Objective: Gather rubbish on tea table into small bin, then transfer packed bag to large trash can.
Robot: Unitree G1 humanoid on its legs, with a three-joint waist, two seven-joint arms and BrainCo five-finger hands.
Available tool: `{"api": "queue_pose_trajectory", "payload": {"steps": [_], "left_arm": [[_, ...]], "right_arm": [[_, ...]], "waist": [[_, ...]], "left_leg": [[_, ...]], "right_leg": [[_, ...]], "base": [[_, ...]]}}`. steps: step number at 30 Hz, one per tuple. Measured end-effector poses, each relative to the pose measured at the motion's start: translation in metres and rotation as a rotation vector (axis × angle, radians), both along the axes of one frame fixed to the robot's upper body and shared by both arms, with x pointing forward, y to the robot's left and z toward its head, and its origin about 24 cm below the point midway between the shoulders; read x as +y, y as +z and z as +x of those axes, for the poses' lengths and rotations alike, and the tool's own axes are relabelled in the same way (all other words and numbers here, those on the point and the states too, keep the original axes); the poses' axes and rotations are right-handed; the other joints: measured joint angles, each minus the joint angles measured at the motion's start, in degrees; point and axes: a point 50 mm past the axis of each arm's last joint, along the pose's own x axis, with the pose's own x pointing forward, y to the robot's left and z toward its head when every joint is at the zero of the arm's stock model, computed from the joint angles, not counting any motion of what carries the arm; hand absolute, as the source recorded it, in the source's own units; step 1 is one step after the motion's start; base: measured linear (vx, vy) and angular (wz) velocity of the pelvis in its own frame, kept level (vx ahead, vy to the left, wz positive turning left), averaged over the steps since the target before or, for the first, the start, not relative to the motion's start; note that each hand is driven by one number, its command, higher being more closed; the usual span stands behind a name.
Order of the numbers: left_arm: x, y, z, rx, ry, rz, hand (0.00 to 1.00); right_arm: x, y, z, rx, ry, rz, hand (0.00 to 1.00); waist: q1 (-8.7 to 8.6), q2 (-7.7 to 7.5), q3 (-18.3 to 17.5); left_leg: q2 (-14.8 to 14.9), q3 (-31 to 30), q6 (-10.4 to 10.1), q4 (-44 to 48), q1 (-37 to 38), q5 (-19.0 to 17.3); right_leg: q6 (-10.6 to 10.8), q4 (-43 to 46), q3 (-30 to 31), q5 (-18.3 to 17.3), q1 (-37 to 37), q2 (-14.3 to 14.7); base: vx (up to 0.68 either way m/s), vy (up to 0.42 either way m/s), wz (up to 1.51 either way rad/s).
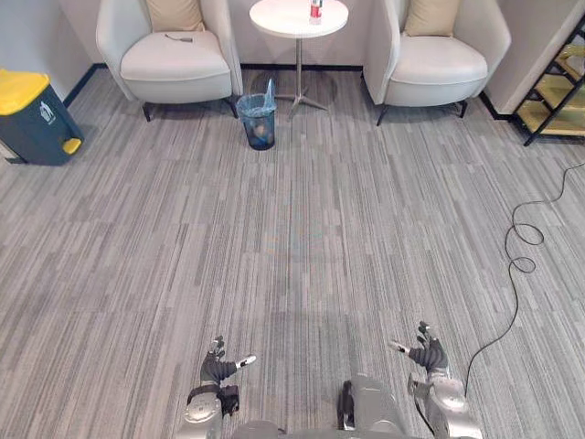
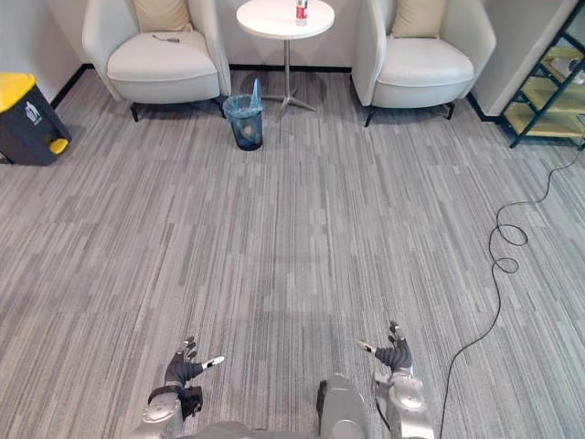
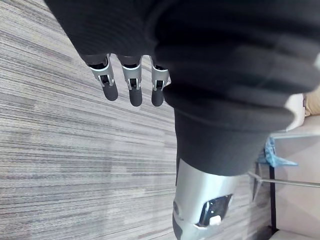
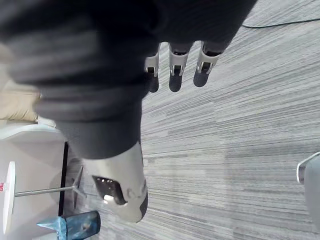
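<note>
A round white tea table (image 1: 299, 18) stands far ahead between two armchairs, with a small plastic bottle with a red label on top. Beside its base sits the small bin (image 1: 258, 119) lined with a blue bag. The large trash can (image 1: 32, 117), dark with a yellow lid, is at the far left by the wall. My left hand (image 1: 218, 367) and right hand (image 1: 427, 355) hang low near me, far from the table, both open with straight fingers and holding nothing. In the wrist views the left hand's fingers (image 3: 131, 85) and the right hand's fingers (image 4: 176, 70) point at bare carpet.
Two white armchairs (image 1: 174, 55) (image 1: 439, 55) flank the table, each with a beige cushion. A dark shelf unit (image 1: 558, 91) stands at the right wall. Grey striped carpet stretches between me and the furniture.
</note>
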Motion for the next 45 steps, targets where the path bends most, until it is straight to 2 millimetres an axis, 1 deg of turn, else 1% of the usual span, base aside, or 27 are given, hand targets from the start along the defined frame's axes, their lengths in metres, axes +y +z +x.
{"api": "queue_pose_trajectory", "payload": {"steps": [2, 3, 6, 7, 8, 10, 11, 14, 17, 19, 21, 23, 25, 26, 27, 28, 29, 30, 31, 32, 36, 37, 39, 40, 42, 44, 45], "left_arm": [[0.005, 0.005, 0.006, -0.022, -0.005, 0.018, 0.0], [0.0, 0.003, 0.008, -0.018, -0.002, 0.002, 0.0], [-0.004, 0.008, 0.018, -0.053, -0.013, -0.006, 0.0], [-0.006, 0.01, 0.022, -0.065, -0.018, -0.01, 0.0], [-0.009, 0.01, 0.022, -0.066, -0.021, -0.016, 0.0], [-0.011, 0.009, 0.021, -0.064, -0.025, -0.023, 0.0], [-0.013, 0.008, 0.02, -0.061, -0.024, -0.027, 0.0], [-0.013, 0.01, 0.021, -0.068, -0.023, -0.029, 0.0], [-0.013, 0.01, 0.02, -0.068, -0.021, -0.027, 0.0], [-0.018, 0.01, 0.021, -0.07, -0.02, -0.044, 0.0], [-0.019, 0.009, 0.019, -0.065, -0.017, -0.048, 0.0], [-0.016, 0.008, 0.015, -0.056, -0.012, -0.04, 0.0], [-0.016, 0.007, 0.012, -0.048, -0.007, -0.04, 0.0], [-0.017, 0.006, 0.012, -0.046, -0.008, -0.042, 0.0], [-0.019, 0.006, 0.011, -0.043, -0.015, -0.041, 0.0], [-0.018, 0.005, 0.009, -0.035, -0.018, -0.036, 0.0], [-0.018, 0.004, 0.007, -0.031, -0.013, -0.033, 0.0], [-0.017, 0.003, 0.005, -0.025, -0.012, -0.03, 0.0], [-0.017, 0.004, 0.006, -0.026, -0.014, -0.031, 0.0], [-0.017, 0.004, 0.006, -0.031, -0.014, -0.03, 0.0], [-0.014, 0.01, 0.014, -0.06, -0.016, -0.021, 0.0], [-0.014, 0.01, 0.014, -0.061, -0.013, -0.025, 0.0], [-0.011, 0.011, 0.015, -0.066, -0.016, -0.016, 0.0], [-0.009, 0.011, 0.014, -0.063, -0.016, -0.008, 0.0], [-0.013, 0.007, 0.013, -0.045, -0.014, -0.022, 0.0], [-0.018, 0.007, 0.014, -0.047, -0.015, -0.036, 0.0], [-0.022, 0.007, 0.015, -0.047, -0.015, -0.048, 0.0]], "right_arm": [[-0.003, 0.001, 0.0, -0.003, 0.0, -0.012, 0.0], [-0.009, 0.002, 0.0, 0.004, -0.003, -0.03, 0.0], [-0.004, 0.006, 0.009, -0.021, -0.004, -0.022, 0.0], [-0.002, 0.005, 0.008, -0.021, -0.006, -0.017, 0.0], [0.0, 0.003, 0.006, -0.014, -0.003, -0.009, 0.0], [0.005, 0.003, 0.006, -0.023, 0.009, 0.003, 0.0], [0.006, 0.003, 0.006, -0.03, 0.004, 0.014, 0.0], [0.009, 0.005, 0.01, -0.045, -0.009, 0.026, 0.0], [0.01, 0.005, 0.013, -0.047, -0.015, 0.026, 0.0], [0.007, 0.006, 0.013, -0.051, -0.031, 0.028, 0.0], [0.007, 0.004, 0.011, -0.04, -0.033, 0.027, 0.0], [0.012, 0.0, 0.009, -0.02, -0.022, 0.041, 0.0], [0.015, -0.004, 0.006, -0.004, -0.02, 0.049, 0.0], [0.016, -0.004, 0.006, -0.004, -0.02, 0.051, 0.0], [0.017, -0.004, 0.006, -0.002, -0.02, 0.055, 0.0], [0.02, -0.007, 0.004, 0.01, -0.017, 0.064, 0.0], [0.021, -0.009, 0.003, 0.02, -0.015, 0.067, 0.0], [0.023, -0.012, 0.0, 0.039, -0.012, 0.069, 0.0], [0.024, -0.016, -0.006, 0.058, -0.011, 0.066, 0.0], [0.024, -0.016, -0.006, 0.06, -0.009, 0.065, 0.0], [0.022, -0.015, -0.005, 0.065, 0.018, 0.043, 0.0], [0.02, -0.015, -0.005, 0.069, 0.021, 0.037, 0.0], [0.02, -0.018, -0.008, 0.085, 0.018, 0.039, 0.0], [0.021, -0.02, -0.012, 0.098, 0.017, 0.042, 0.0], [0.017, -0.024, -0.016, 0.131, 0.011, 0.035, 0.0], [0.017, -0.019, -0.008, 0.104, 0.013, 0.033, 0.0], [0.018, -0.019, -0.007, 0.1, 0.013, 0.04, 0.0]], "waist": [[-0.13, -1.32, -0.4], [-0.37, 0.35, 0.2], [-1.68, 1.12, 0.0], [-1.7, 1.14, 0.0], [-1.59, 1.34, 0.1], [-1.51, 1.38, 0.2], [-1.26, 1.25, 0.3], [0.42, 0.54, 0.8], [2.34, 0.05, 1.7], [3.32, -0.03, 2.0], [3.42, 1.49, 1.5], [4.43, 1.26, 0.8], [4.96, -1.5, -0.3], [4.84, -1.71, -0.5], [4.72, -1.84, -0.4], [4.64, -2.04, -0.3], [4.66, -2.02, -0.2], [4.61, -2.04, -0.2], [4.31, -1.98, -0.2], [4.32, -1.93, -0.3], [1.59, -1.54, 0.4], [1.39, -0.81, 0.8], [1.27, -1.26, 0.6], [1.26, -2.64, 0.1], [1.01, -1.33, -0.9], [0.76, 0.14, -1.2], [0.46, 0.98, -0.8]], "left_leg": [[-0.2, -0.5, -3.1, 0.0, 1.8, -0.3], [0.8, -0.9, -5.3, 0.6, 3.9, -1.8], [2.9, -1.3, -8.4, 10.3, 0.6, 0.9], [3.6, -1.6, -7.9, 18.0, -2.2, 4.0], [5.5, -2.0, -8.2, 31.8, -6.8, 11.2], [8.2, -0.9, -8.2, 46.5, -12.1, 11.1], [9.9, 0.8, -6.3, 54.2, -15.9, 9.9], [9.3, 4.0, -4.0, 55.3, -24.4, 7.9], [4.3, 4.3, -4.1, 38.9, -29.7, 5.4], [0.1, 2.5, -6.9, 16.9, -30.2, 7.6], [-0.1, 1.7, -5.6, 7.4, -29.8, 11.7], [-1.0, 2.4, -2.8, 11.6, -29.8, 15.5], [-3.5, 5.0, -0.3, 14.7, -29.8, 11.2], [-4.1, 5.6, 0.1, 14.7, -29.2, 10.3], [-5.0, 6.4, 0.5, 14.4, -27.0, 8.6], [-5.8, 7.2, 1.4, 13.8, -23.6, 6.8], [-5.9, 7.4, 2.0, 13.6, -21.7, 6.1], [-6.3, 7.5, 2.2, 12.8, -18.3, 5.0], [-6.7, 7.5, 2.8, 9.9, -12.9, 4.1], [-6.7, 7.3, 2.8, 8.4, -11.0, 4.0], [-5.5, 4.6, 2.7, 2.8, -3.4, 3.9], [-4.3, 3.7, 2.7, 2.4, -1.5, 3.9], [-3.6, 2.3, 0.7, 1.9, 0.8, 3.0], [-3.7, 0.7, -2.4, 2.4, 2.6, 1.0], [-1.2, -1.9, -3.7, 5.4, 2.5, 0.2], [0.8, -3.4, -5.3, 16.9, -3.7, 1.3], [2.9, -3.5, -7.2, 28.3, -8.3, 4.7]], "right_leg": [[-3.0, -14.4, 0.3, 11.9, 0.2, 1.8], [-6.2, -12.1, -0.5, 16.7, 0.4, 2.3], [-8.2, -9.3, -2.9, 10.7, 1.7, 2.9], [-8.5, -10.6, -3.2, 9.4, 4.7, 3.8], [-9.1, -15.6, -3.5, 9.2, 11.0, 5.4], [-9.5, -20.9, -3.7, 9.3, 18.0, 7.1], [-9.9, -24.2, -3.5, 9.2, 22.6, 8.0], [-10.2, -29.1, -1.1, 9.0, 29.0, 8.2], [-9.6, -31.1, 1.0, 7.9, 32.2, 6.5], [-7.8, -32.5, 2.3, 6.2, 34.5, 5.1], [-6.2, -31.9, 3.7, 2.9, 36.0, 5.6], [-4.6, -28.2, 6.1, -1.7, 36.5, 4.2], [-2.1, -19.8, 8.4, -6.1, 33.6, 0.7], [-1.4, -16.2, 9.4, -6.5, 32.2, 0.0], [1.4, -6.7, 11.2, -6.2, 29.1, -0.9], [8.2, 4.7, 13.0, -4.0, 25.6, -1.5], [11.3, 10.4, 13.6, -3.2, 24.0, -1.6], [11.4, 18.1, 12.8, -3.1, 21.5, -2.3], [7.0, 25.4, 8.2, -4.1, 17.7, -4.1], [5.4, 26.4, 6.5, -4.6, 15.9, -4.6], [2.1, 14.1, 1.2, -6.3, 5.3, -3.4], [1.0, 5.1, 1.2, -4.6, 4.3, -2.3], [0.0, -10.0, 2.2, 3.9, 4.3, -0.8], [-2.4, -11.9, 3.5, 13.3, 4.0, -0.9], [-3.9, -8.5, 2.0, 12.2, 3.6, 0.0], [-5.1, -11.7, -0.1, 11.2, 6.0, 2.1], [-5.9, -15.3, -1.3, 11.1, 10.0, 3.8]], "base": [[0.55, -0.126, 0.36], [0.49, -0.15, 0.25], [0.42, -0.172, 0.2], [0.57, -0.28, 0.19], [0.57, -0.263, 0.12], [0.49, -0.192, 0.09], [0.4, -0.145, 0.03], [0.29, -0.069, -0.32], [0.3, 0.056, -0.34], [0.35, 0.131, -0.25], [0.42, 0.218, -0.29], [0.44, 0.231, -0.46], [0.56, 0.2, -0.39], [0.61, 0.223, -0.31], [0.5, 0.216, -0.25], [0.5, 0.203, -0.28], [0.52, 0.167, -0.22], [0.51, 0.119, -0.08], [0.52, 0.106, -0.03], [0.48, 0.062, 0.06], [0.49, -0.045, 0.41], [0.49, -0.107, 0.39], [0.5, -0.137, 0.45], [0.43, -0.173, 0.47], [0.53, -0.243, 0.42], [0.56, -0.288, 0.27], [0.49, -0.253, 0.27]]}}
